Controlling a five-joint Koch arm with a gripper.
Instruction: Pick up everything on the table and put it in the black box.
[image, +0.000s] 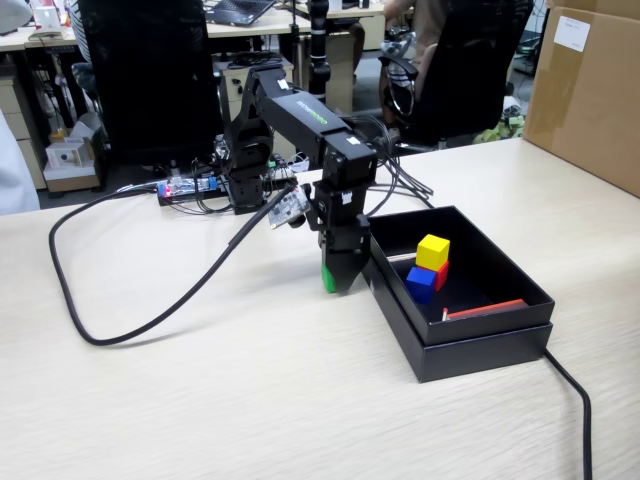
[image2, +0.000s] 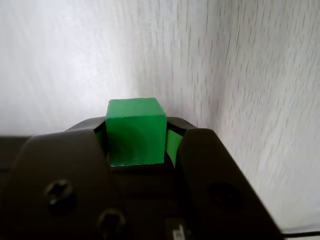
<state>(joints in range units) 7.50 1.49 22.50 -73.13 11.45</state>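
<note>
My gripper (image: 333, 282) points straight down just left of the black box (image: 480, 345), shut on the green cube (image: 327, 279). In the wrist view the green cube (image2: 136, 131) fills the gap of my gripper (image2: 136, 137), pressed between the two black jaws above the pale table. Inside the box a yellow cube (image: 433, 251) rests on top of a red cube (image: 441, 275) and a blue cube (image: 421, 284). A red-and-white strip (image: 485, 310) lies along the box's near wall.
A thick black cable (image: 150, 315) loops across the table on the left, and another cable (image: 572, 400) runs off the front right of the box. A brown carton (image: 590, 90) stands at the back right. Thin wires (image: 400, 175) trail behind the arm base.
</note>
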